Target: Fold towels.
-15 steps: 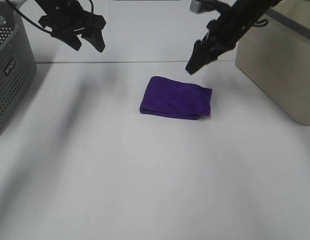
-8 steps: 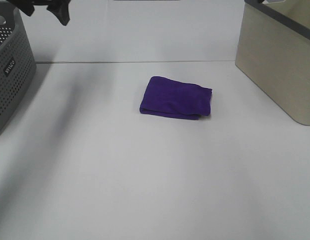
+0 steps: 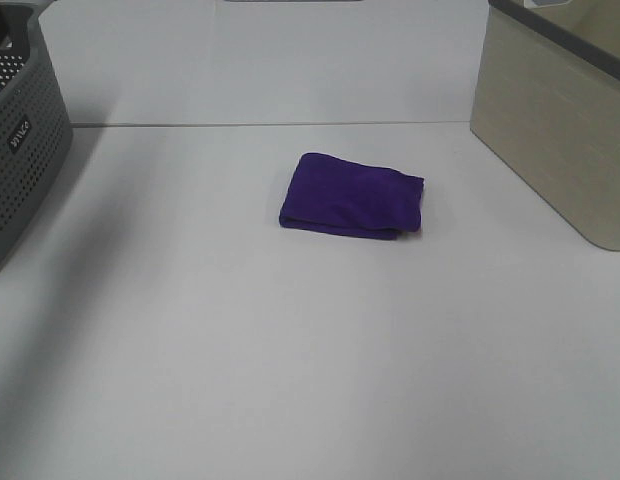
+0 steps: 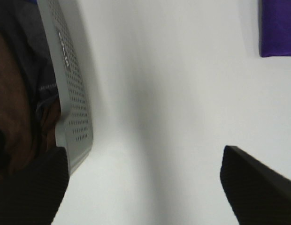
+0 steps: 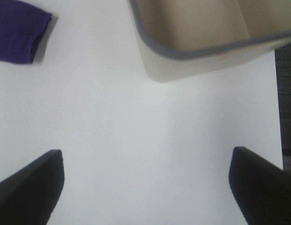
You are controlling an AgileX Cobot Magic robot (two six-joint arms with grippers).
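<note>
Both my arms now pulling up out of overhead view. Left gripper (image 4: 145, 187) and right gripper (image 5: 145, 187) spread apart, holding nothing. Towel (image 3: 352, 195) lying folded, well clear of both; fold looking done.

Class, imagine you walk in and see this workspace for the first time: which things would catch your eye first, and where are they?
The deep purple towel stands out first, folded into a compact rectangle near the middle of the white table. A grey perforated basket sits at the table's left edge and a beige bin at its right. Neither arm shows in the high view.
</note>
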